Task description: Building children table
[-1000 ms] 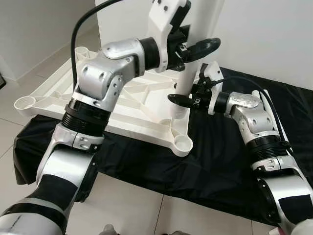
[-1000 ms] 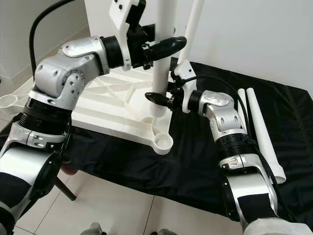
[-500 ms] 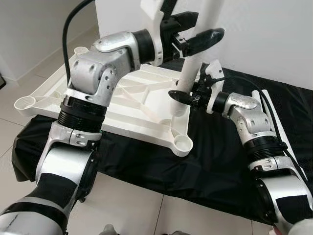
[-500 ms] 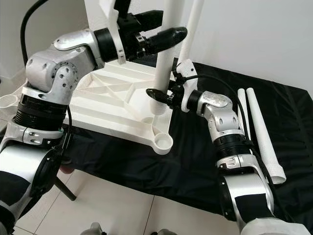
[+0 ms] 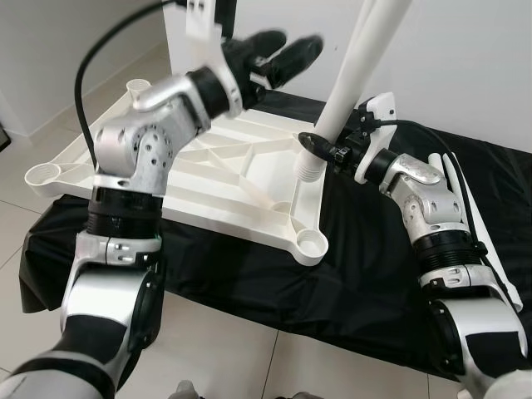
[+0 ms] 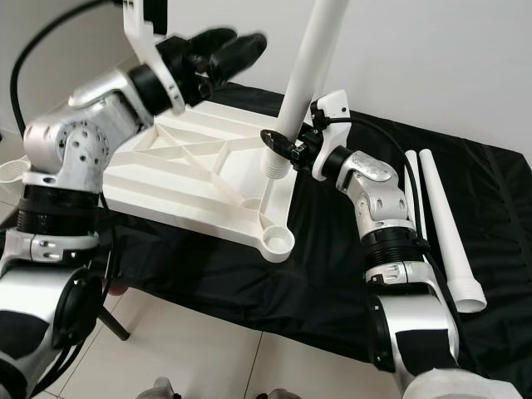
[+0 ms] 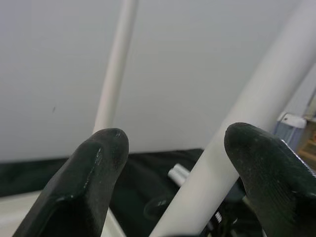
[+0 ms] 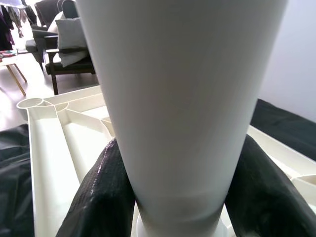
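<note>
The white table top lies upside down on a black cloth. A long white leg leans with its upper end to the right. Its threaded end hangs over the table top's right edge. My right gripper is shut on this leg just above the thread, and its black fingers press both sides. My left gripper is open, up and to the left of the leg, with nothing between its fingers. A second leg stands farther back.
An open corner socket sits at the table top's near right corner. Two spare white legs lie on the cloth at the right. A white wall rises behind. Tiled floor lies in front of the cloth.
My left gripper has let go of the leg and pulled away up and to the left. The leg, held by the right gripper alone, has tipped from upright to leaning right.
</note>
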Controlling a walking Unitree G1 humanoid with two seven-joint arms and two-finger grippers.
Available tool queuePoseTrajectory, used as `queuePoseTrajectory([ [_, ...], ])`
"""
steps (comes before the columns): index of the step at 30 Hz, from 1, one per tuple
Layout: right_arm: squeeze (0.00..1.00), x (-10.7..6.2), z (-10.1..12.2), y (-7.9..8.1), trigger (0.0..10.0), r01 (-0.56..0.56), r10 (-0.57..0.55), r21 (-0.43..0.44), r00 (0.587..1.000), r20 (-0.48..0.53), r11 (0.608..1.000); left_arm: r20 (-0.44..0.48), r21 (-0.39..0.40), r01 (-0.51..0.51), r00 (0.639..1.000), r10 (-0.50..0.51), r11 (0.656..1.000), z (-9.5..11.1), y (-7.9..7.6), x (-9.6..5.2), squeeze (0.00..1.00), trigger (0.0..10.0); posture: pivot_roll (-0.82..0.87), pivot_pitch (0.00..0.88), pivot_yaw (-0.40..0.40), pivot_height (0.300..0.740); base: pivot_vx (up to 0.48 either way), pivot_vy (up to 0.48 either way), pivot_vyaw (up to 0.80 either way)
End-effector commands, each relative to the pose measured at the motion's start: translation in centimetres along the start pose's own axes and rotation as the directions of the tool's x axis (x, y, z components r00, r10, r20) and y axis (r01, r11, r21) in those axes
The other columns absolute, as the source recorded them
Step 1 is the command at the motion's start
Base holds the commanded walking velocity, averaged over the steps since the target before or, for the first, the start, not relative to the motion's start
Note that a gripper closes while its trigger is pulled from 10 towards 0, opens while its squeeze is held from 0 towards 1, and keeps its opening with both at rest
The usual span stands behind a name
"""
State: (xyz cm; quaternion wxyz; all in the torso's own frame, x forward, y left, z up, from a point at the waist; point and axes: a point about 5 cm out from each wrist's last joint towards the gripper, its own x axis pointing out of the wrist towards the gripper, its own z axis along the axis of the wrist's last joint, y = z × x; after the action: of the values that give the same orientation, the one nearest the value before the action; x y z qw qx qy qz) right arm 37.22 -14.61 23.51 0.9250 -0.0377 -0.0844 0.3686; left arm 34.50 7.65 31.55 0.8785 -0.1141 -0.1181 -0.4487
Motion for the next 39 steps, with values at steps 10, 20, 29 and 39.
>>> queuePoseTrajectory([
  [10, 0.0, 0.0, -0.5, 0.8, 10.0, 0.026, -0.028, 0.044, 0.999, 0.043, 0.999, -0.23, 0.222, -0.099, 0.962, 0.15, 0.97, -7.7, -0.3, -2.3, 0.0, 10.0, 0.01, 0.0, -0.063, 0.74, 0.0, 0.0, 0.0],
  [20, 0.0, -1.1, 0.5, -0.3, 10.0, 0.091, -0.093, 0.032, 0.993, 0.069, 0.995, -0.36, 0.266, -0.001, 0.927, 0.101, 0.964, -12.4, -2.2, -4.3, 0.0, 10.0, 0.0, 0.0, -0.053, 0.74, 0.0, 0.0, 0.0],
  [29, 0.0, -1.7, 0.4, -0.7, 10.0, 0.11, -0.112, 0.027, 0.992, 0.054, 0.994, -0.486, 0.343, 0.194, 0.874, -0.003, 0.919, -14.6, -3.1, -5.9, 0.0, 10.0, -0.01, 0.0, -0.046, 0.74, 0.0, 0.0, 0.0],
  [39, 0.0, -2.0, 0.5, -0.9, 10.0, 0.123, -0.124, 0.016, 0.991, 0.046, 0.992, -0.567, 0.378, 0.3, 0.823, -0.037, 0.876, -15.9, -3.3, -7.0, 0.0, 10.0, -0.02, 0.0, -0.039, 0.74, 0.0, 0.0, 0.0],
])
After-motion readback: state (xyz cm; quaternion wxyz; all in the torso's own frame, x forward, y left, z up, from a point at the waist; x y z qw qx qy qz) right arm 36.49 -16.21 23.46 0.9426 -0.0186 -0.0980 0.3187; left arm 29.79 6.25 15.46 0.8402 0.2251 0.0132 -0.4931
